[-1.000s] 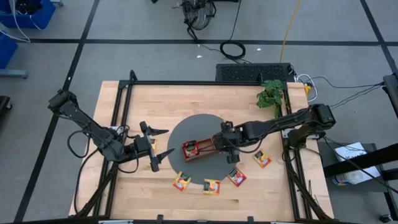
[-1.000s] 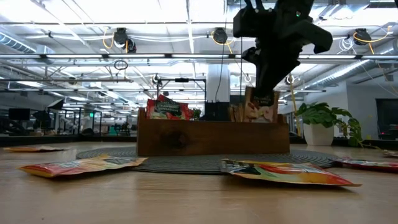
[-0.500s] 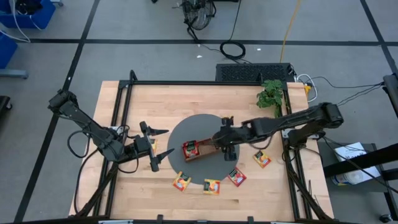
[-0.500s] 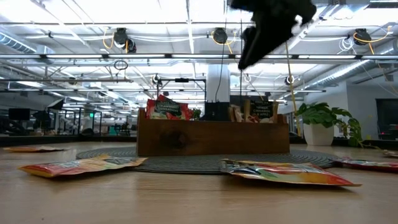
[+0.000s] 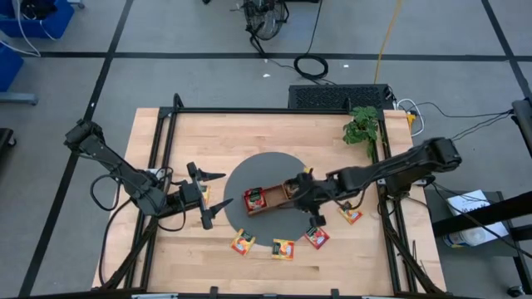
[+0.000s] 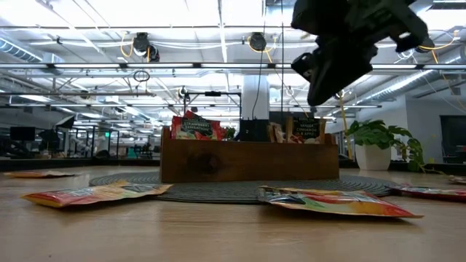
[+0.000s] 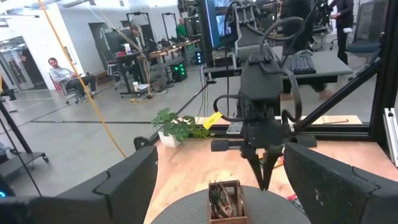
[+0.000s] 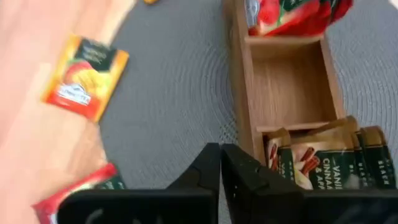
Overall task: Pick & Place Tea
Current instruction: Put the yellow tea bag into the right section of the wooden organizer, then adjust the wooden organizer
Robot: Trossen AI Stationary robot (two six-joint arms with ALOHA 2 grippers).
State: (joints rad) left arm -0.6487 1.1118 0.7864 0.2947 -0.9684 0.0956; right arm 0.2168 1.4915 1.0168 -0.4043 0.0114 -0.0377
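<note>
A brown wooden tray (image 5: 271,198) stands on a round grey mat (image 5: 249,174). Red tea packets (image 8: 292,14) fill one end compartment, dark cinnamon tea packets (image 8: 323,163) the other, and the middle one is bare. Loose tea packets lie on the table in front: one (image 5: 242,242), a second (image 5: 283,248), a third (image 5: 317,237), and another (image 5: 350,213) farther right. My right gripper (image 5: 312,209) hovers shut and empty over the mat beside the tray's cinnamon end, fingertips (image 8: 221,152) pressed together. My left gripper (image 5: 214,191) waits open, left of the mat.
A small potted plant (image 5: 362,126) stands at the table's back right, by a black ribbed box (image 5: 341,95) at the rear edge. Black frame rails run along the table's sides. People sit and stand in the room beyond.
My right gripper shifted toward the table's front. The left arm has not moved.
</note>
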